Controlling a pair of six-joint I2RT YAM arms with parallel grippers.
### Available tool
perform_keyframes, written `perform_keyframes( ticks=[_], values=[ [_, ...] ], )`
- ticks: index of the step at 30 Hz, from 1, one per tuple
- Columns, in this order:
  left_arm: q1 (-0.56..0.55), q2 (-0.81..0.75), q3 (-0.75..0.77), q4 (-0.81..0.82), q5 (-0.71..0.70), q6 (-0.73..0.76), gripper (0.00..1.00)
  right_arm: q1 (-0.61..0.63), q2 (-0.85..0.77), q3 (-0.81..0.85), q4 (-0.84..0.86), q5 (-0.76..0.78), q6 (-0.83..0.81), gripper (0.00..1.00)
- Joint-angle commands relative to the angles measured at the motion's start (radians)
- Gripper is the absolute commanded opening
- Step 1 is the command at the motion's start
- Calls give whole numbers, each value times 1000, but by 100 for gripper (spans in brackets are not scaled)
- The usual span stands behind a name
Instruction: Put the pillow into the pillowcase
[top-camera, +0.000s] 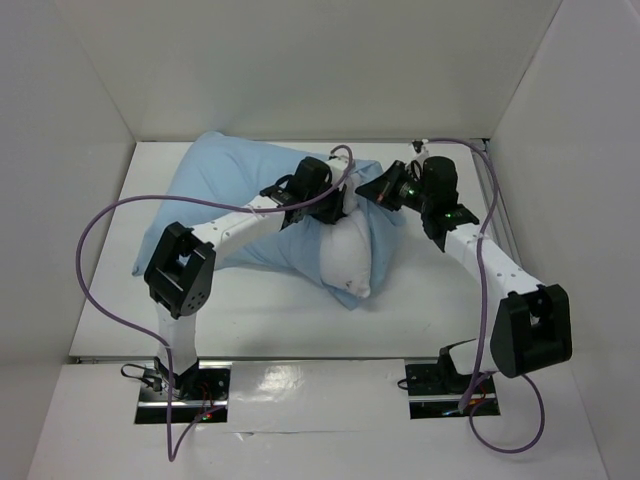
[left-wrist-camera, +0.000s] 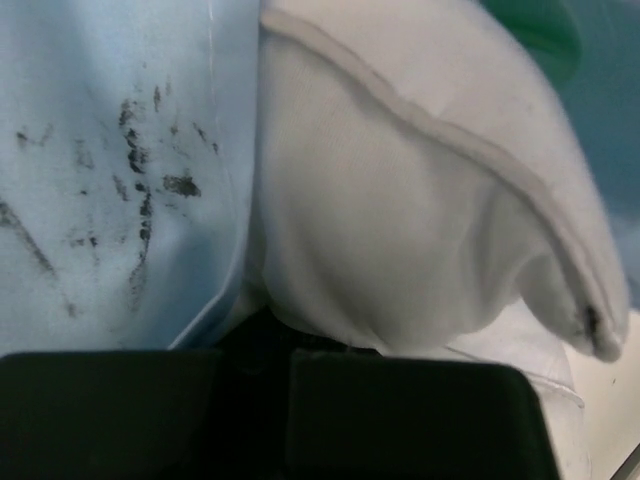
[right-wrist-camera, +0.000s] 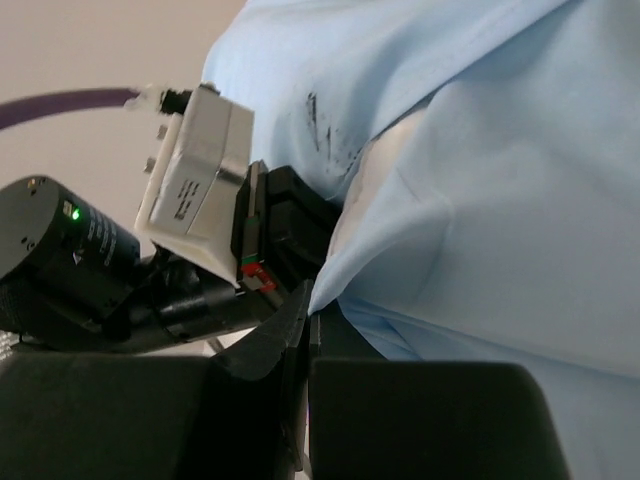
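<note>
The white-and-black left arm (top-camera: 232, 226) and right arm (top-camera: 487, 262) bend inward; left black two-finger gripper (top-camera: 338, 205) and right gripper (top-camera: 372, 188) nearly meet, jaws closed

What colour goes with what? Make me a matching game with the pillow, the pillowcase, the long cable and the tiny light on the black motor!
Things:
1. pillow
2. pillowcase
3. long cable
4. tiny light

Colours:
A. purple
B. green
C. white
D. pale blue

Right pairs: 1-C, 2-D, 3-A, 4-B.
</note>
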Motion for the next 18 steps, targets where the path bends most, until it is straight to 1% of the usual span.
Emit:
perform_keyframes(
  ticks=[1,7,11,13,15,16,18],
  values=[
    [11,219,-167,-492,-57,22,0,72,-175,249,628,-221,88,0],
    [11,238,-118,-492,-57,22,0,142,-186,292,495,-277,-11,0],
    [11,257,-77,-503,-38,32,0,165,-204,292,457,-297,-35,0],
    [11,258,-77,-503,-38,41,0,166,-215,292,428,-269,-62,0],
    [11,258,-87,-503,-38,41,0,166,-215,329,397,-257,-106,0],
    [11,258,-113,-503,-38,41,0,166,-215,340,397,-257,-107,0],
    [20,222,-133,-492,-26,21,0,166,-204,357,363,-268,-131,0]
  ],
)
